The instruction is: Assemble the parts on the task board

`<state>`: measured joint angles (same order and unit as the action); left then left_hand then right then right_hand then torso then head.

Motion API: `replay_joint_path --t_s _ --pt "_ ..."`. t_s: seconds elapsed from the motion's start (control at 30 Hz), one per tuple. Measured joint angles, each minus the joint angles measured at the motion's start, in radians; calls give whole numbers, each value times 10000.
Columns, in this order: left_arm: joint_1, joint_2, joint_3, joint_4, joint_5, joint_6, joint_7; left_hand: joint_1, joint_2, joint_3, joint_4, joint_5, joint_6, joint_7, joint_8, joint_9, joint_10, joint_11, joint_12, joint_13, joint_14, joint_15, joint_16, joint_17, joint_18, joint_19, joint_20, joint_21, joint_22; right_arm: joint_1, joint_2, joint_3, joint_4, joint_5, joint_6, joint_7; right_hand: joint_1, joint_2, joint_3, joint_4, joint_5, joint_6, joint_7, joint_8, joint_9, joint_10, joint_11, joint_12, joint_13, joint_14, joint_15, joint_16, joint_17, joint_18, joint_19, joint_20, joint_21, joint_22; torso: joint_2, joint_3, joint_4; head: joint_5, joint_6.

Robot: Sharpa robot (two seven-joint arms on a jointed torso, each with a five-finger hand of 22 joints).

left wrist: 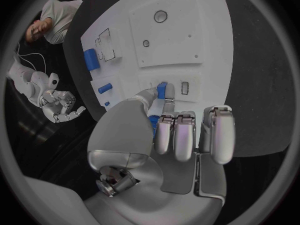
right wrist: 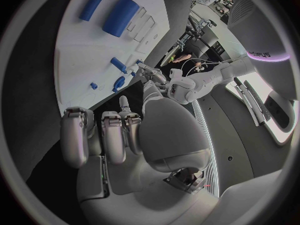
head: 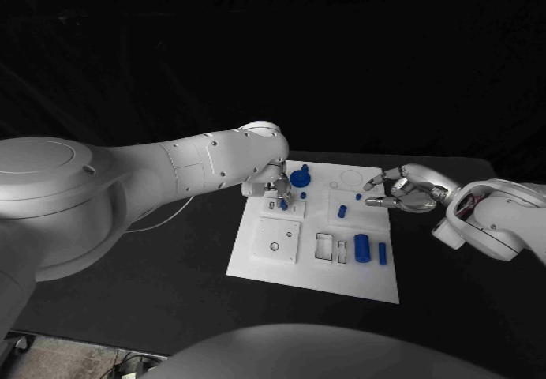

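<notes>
Closest to us is the near edge of the flat white task board (head: 298, 278), sitting mid-way across the black table (head: 148, 292). We read it as parked there so both arms can reach it from either side.

Near that edge sit a fat blue cylinder (head: 362, 247) and a slimmer blue rod (head: 383, 253) lying flat next to the rectangular cutouts, probably waiting their turn. Further back a round blue knob-like part (head: 301, 177) stands in the board, with a few little blue pegs (head: 342, 211) scattered between it and the cylinder.

Our left hand (head: 273, 189) is down over the far left part of the board. In the left wrist view its fingers (left wrist: 164, 92) are pinching a small blue piece (left wrist: 161, 88) between thumb and a finger, tip right at the board surface beside a small slot, with the rest of the fingers lying side by side. Looks to us like it's holding the piece upright to line it up with a hole.

Our right hand (head: 401, 192) hovers off the board's far right edge, fingers loosely curled and apart, holding nothing, which we'd guess keeps it out of the way.
</notes>
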<state>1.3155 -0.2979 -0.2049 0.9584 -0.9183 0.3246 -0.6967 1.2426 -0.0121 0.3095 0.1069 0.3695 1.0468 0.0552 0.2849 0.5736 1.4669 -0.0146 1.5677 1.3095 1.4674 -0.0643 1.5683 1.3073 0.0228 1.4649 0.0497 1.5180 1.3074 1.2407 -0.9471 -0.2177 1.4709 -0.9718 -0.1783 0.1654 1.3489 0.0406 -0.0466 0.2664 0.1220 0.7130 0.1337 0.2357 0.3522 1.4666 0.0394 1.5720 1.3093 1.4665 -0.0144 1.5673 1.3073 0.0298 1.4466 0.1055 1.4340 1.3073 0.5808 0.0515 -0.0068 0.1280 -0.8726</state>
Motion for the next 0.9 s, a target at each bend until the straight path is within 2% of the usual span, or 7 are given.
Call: replay_joint_path --t_s 0.9 --pt "-45 97 -4 -134 -33 13 115 3 3 97 -66 21 3 3 8 26 -1 2 0 0 0 0 0 6 0 0 0 0 0 -16 -5 0 2 2 1 0 0 0 -29 -29 0 0 0 0 -15 0 0 0 0 0 0 0 6 0 0 0 0 6 1 1 1 14 0"
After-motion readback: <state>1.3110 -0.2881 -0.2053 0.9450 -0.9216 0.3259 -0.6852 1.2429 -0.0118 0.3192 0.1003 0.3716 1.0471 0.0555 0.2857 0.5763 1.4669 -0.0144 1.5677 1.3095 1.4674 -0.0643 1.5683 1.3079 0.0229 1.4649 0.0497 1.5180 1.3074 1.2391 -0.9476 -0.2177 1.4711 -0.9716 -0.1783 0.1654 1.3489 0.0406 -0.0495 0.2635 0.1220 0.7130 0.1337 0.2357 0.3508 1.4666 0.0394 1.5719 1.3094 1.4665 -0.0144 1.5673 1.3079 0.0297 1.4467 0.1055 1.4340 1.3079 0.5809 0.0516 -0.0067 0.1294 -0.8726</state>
